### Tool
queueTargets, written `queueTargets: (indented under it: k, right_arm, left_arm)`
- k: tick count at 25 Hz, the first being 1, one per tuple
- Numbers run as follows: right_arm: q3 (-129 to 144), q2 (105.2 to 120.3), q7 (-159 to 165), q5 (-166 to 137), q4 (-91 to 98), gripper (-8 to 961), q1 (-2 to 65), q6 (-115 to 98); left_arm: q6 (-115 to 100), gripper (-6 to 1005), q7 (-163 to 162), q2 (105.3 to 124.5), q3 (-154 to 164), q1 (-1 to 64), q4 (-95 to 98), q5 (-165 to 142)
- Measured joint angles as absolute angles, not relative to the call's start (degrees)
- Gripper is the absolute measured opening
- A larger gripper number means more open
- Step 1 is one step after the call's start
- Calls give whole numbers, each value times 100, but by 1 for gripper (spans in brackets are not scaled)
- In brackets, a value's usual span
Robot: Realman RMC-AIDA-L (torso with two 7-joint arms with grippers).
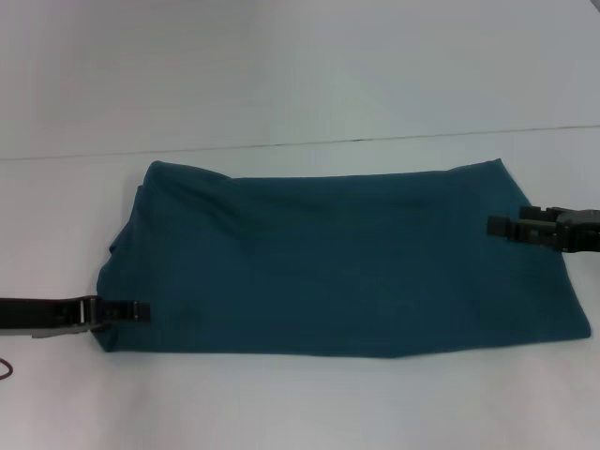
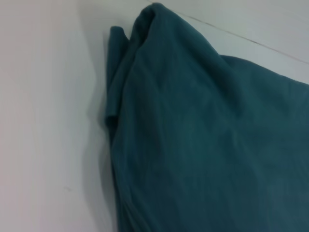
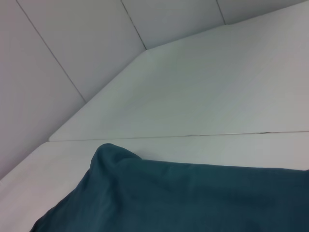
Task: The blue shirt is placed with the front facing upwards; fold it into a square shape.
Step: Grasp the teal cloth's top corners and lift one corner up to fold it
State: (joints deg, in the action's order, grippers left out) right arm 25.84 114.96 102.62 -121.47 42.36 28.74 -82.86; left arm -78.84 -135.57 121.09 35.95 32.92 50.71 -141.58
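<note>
The blue shirt (image 1: 337,262) lies on the white table as a wide folded rectangle with a plain teal side up; no lettering shows. Its left end is bunched into rounded folds (image 2: 130,58). My left gripper (image 1: 131,309) reaches in low from the left and sits over the shirt's near left corner. My right gripper (image 1: 499,226) comes in from the right and hovers at the shirt's right edge, toward the far corner. The right wrist view shows a rounded corner of the shirt (image 3: 116,159) against the table.
The white table (image 1: 300,412) extends around the shirt, with a seam line (image 1: 281,143) running across just behind it. A pale wall rises beyond the table's far edge (image 3: 96,96). A dark cable loop (image 1: 6,368) shows at the left border.
</note>
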Motion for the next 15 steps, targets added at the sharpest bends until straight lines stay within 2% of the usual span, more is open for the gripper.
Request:
queueTargets:
  k: [15]
  right_arm:
    - [2575,11495,10266,-12146,4237,931,2892,-8201]
  left_arm:
    - [-8029,768,-13746,12033,3327,3123,5372,-14402]
